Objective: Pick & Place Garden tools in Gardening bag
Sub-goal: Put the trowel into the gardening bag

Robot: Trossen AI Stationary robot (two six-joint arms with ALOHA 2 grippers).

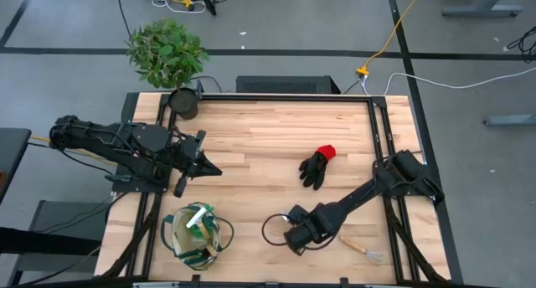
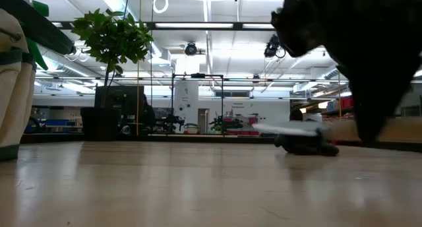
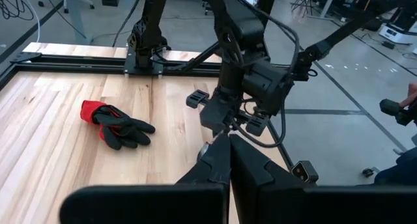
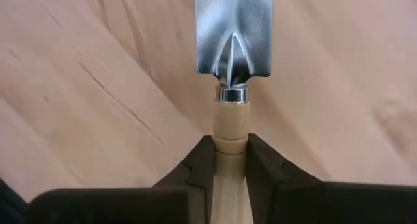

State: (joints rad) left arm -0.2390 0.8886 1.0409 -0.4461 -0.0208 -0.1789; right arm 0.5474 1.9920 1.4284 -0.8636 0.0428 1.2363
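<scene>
A butcher-block wooden table [image 1: 268, 137] seen from above, with a dark robot arm at each side. The right gripper [image 4: 231, 160] sits low over the front of the table, its two dark fingers [image 4: 195, 168] pressed against the pale wooden handle of a small trowel [image 4: 233, 55]. In the right wrist view the trowel's long axis runs straight out ahead of the gripper, the shiny metal blade pointing away from it, with a raised rib down the middle and a metal collar where blade meets handle. The trowel lies close over the bare wood grain.

Just beside that gripper, toward the table's right front corner, lies a hand fork [image 1: 361, 249] with a light wooden handle and metal prongs, angled across the boards. Farther back, near the table's middle, a black glove with a red cuff [image 1: 316, 166] lies flat, fingers pointing toward the front.

The canvas bag [image 1: 196, 233], beige with green trim and loop handles, stands at the front left, well apart from the trowel, with a green and white item showing inside. Open table lies between them.

The left gripper [image 1: 216, 170] hovers over the left side, fingers together, holding nothing. A leafy plant [image 1: 166, 52] and a black pot [image 1: 183, 103] stand at the back left corner.
</scene>
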